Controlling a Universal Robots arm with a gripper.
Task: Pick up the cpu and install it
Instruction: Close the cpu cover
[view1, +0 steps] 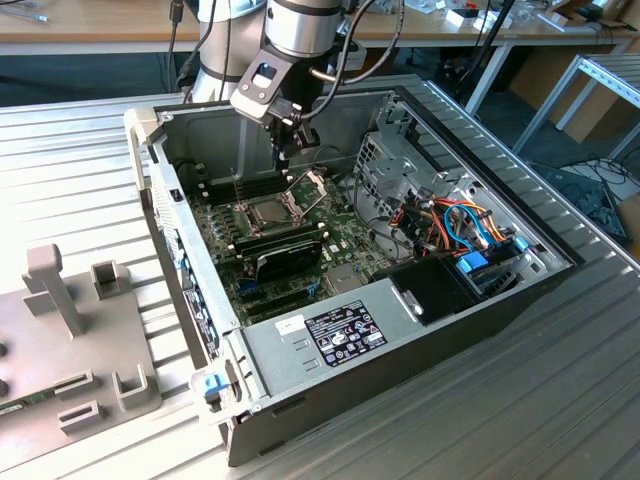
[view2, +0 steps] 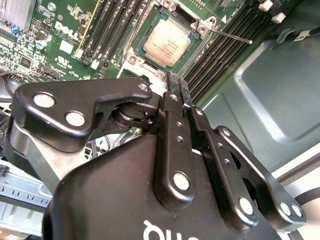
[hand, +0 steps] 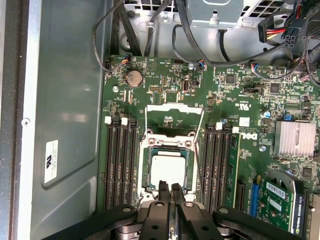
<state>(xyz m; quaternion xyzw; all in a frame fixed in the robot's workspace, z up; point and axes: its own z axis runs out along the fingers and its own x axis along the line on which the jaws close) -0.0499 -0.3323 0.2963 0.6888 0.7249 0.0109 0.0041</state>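
Since the cpu (hand: 167, 169) is already sitting in the socket (hand: 146, 172), its frame (hand: 174, 105) flipped open, with the gripper (hand: 168, 187) just above the socket's edge, fingers (hand: 163, 192) together and empty, I'd guess only clamping's left, needing a gentle push.

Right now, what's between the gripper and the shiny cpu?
Nothing but air: in the first wrist view the gripper hangs just over the cpu.
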